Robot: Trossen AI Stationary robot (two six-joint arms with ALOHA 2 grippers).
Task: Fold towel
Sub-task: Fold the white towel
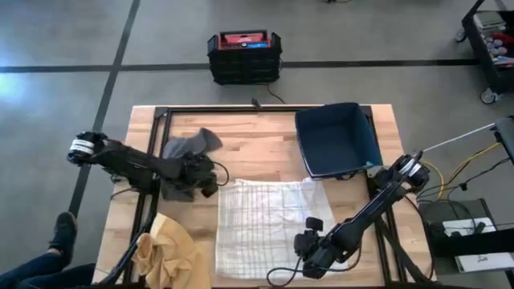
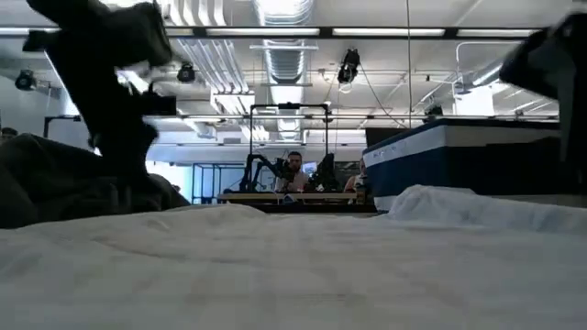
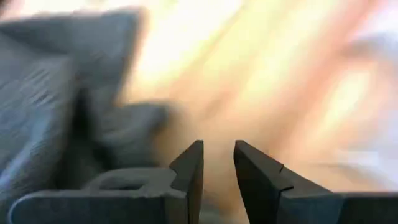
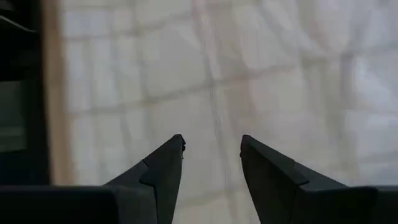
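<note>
From above, the white towel (image 1: 265, 225) lies spread flat on the worktop (image 1: 265, 136) toward its near edge, one far corner rumpled, so no fold looks made yet. The left gripper (image 1: 210, 175) hovers beside a grey cloth (image 1: 189, 148); the right gripper (image 1: 309, 255) hangs at the towel's near right corner. At table level, the towel lies flat. The left wrist shows jaws slightly spread, empty. The right wrist shows jaws spread over the towel, gripping nothing.

Both arms were dark, jointed links. The left arm (image 1: 120, 160) carried a white band at its outer joint, as did the right arm (image 1: 377, 201). Each ended in two dark, wedge-shaped fingers (image 4: 158, 171) tapering to points.
</note>
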